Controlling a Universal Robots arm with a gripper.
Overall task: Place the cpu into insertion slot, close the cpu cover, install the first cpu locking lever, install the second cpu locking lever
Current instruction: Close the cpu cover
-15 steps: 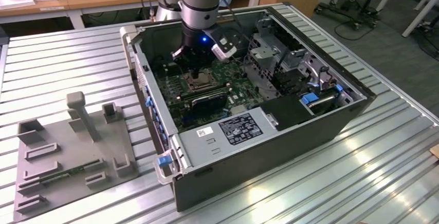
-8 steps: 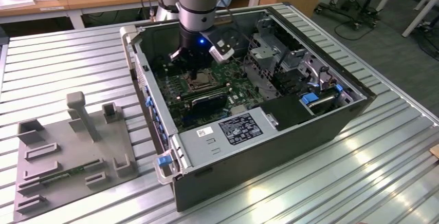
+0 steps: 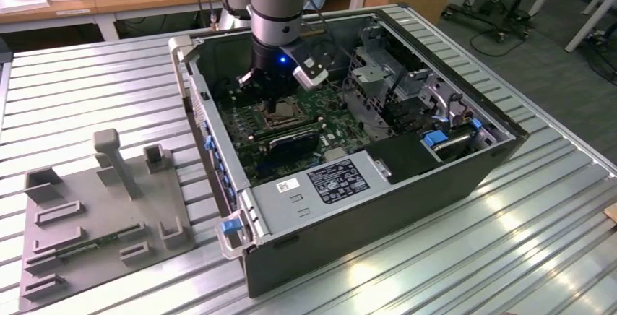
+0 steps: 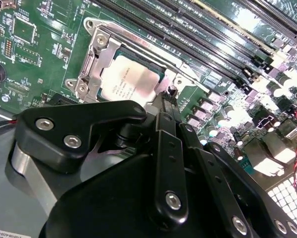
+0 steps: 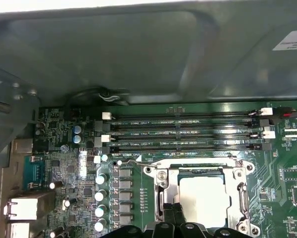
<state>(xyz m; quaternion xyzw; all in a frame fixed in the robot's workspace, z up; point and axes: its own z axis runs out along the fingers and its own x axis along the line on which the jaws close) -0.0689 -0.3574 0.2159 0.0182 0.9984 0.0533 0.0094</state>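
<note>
Currently, the gripper [image 4: 166, 101] is hanging with its fingers drawn together at the edge of the insertion slot [image 5: 198, 172], where the cpu [image 4: 129, 84] is lying seated, the cpu cover [image 4: 91, 62] lying flat around it.

The cpu [image 4: 130, 83] — its near corner behind the hand [image 4: 164, 99]

We list: open computer case [image 3: 386, 221] enclosing the hand [image 4: 164, 101]; black memory slots [image 5: 183, 134] just beside it; grey fixture board [image 3: 97, 214] well apart, on the slatted tabletop [image 3: 540, 257].
</note>
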